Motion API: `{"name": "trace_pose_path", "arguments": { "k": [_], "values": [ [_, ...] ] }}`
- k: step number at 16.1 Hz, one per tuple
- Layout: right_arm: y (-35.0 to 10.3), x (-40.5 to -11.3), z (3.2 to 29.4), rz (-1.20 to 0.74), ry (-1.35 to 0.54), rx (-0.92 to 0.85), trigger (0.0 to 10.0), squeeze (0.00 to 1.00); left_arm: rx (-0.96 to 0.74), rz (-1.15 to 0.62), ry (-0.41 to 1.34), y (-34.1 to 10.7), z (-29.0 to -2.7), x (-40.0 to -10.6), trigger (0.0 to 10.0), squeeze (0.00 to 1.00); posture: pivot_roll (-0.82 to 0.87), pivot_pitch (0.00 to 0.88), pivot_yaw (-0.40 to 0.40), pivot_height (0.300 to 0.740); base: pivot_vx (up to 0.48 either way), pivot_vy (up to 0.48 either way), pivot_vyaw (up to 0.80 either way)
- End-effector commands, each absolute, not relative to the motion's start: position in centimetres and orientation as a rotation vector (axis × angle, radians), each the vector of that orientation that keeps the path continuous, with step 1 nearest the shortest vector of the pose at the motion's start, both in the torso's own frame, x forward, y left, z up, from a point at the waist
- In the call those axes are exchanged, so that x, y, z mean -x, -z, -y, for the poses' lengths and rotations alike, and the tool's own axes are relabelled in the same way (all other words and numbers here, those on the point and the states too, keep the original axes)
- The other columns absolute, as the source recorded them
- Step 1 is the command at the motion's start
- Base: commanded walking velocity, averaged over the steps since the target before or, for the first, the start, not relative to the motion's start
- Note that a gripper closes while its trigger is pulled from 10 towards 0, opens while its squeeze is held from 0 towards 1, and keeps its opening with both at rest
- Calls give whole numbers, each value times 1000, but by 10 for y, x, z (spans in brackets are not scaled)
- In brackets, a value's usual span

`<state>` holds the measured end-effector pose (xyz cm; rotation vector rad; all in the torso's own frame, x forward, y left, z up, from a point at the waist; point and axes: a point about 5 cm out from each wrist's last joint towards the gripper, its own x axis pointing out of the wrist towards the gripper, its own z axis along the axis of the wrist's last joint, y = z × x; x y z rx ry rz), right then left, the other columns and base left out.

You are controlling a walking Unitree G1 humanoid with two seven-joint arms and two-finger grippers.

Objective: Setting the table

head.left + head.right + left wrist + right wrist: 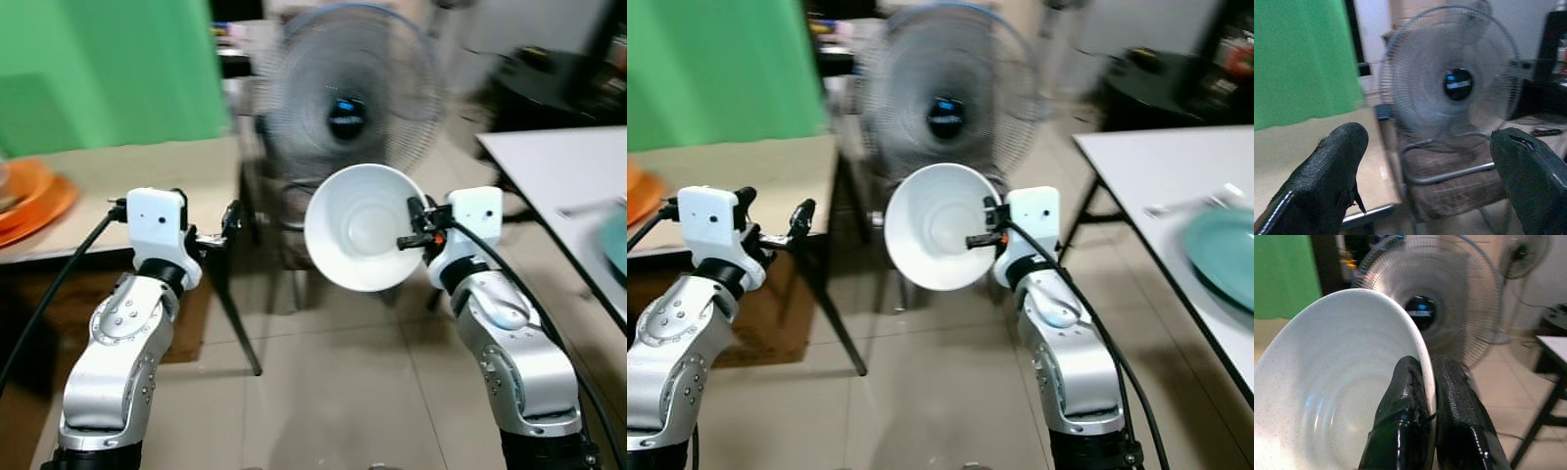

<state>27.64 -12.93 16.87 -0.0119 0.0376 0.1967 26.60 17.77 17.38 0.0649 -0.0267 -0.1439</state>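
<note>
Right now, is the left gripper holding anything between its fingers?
No, the left gripper is open, with only the fan seen beyond its fingers.

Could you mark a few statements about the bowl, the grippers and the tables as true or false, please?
1. The right gripper pinches the white bowl by its rim. True.
2. The bowl sits flat on the white table. False: it is held in the air, tipped on its side, its opening facing the camera.
3. The left gripper is shut on a spoon. False: its fingers are open with nothing between them.
4. A fan stands ahead of the robot. True.
5. A teal plate lies on the white table to the right. True.
6. The orange dishes lie on the white table. False: they lie on the beige table to the left.
</note>
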Motion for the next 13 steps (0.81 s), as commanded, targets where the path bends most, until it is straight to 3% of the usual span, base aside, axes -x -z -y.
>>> {"name": "trace_pose_path", "arguments": {
  "k": [1,5,13],
  "values": [
    [-177,-275,125,-4,-212,8,10000,0,-72,30,134,-174,-180,-265,10000,0,64,0,45,740,0,0,-800],
    [-177,-276,122,-11,-238,7,10000,0,-61,23,140,-172,-178,-260,10000,0,61,0,28,740,0,0,-800],
    [-180,-285,124,-34,-299,31,10000,0,-98,3,117,-164,-170,-245,10000,0,75,0,-82,740,0,0,-800]
  ]
}}
